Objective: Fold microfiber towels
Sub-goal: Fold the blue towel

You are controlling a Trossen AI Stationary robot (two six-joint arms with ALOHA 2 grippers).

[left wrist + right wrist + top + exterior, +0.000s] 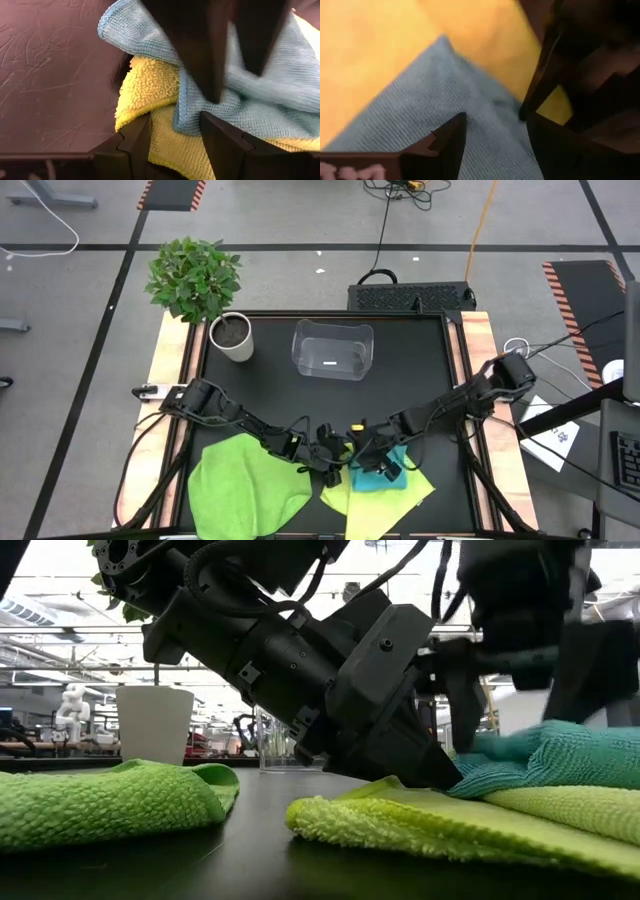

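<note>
The bright green towel (245,485) lies crumpled at the near left. The pale yellow-green towel (385,505) lies at the near middle, and the turquoise towel (385,478) rests on top of it. My left gripper (175,145) slants down at the yellow-green towel's left edge and stands open. Yellow pile and a turquoise corner (187,122) show between its fingers. My right gripper (495,130) is open just over the turquoise towel (420,115). Its fingers (200,60) reach down to that cloth close in front of my left gripper. I cannot tell whether they touch it. My left gripper's fingertips (440,778) rest on the pale yellow-green towel near its left edge (135,95), beside the turquoise corner. They come slanting down from the middle of the table's left side. The towel stays on the table. Whether any cloth is pinched between the fingers, I cannot tell.
A clear plastic bin (332,348) stands at the far middle of the black mat. A potted plant in a white pot (232,337) stands at the far left. Bare mat lies between the bin and the towels. The two arms almost meet over the near middle.
</note>
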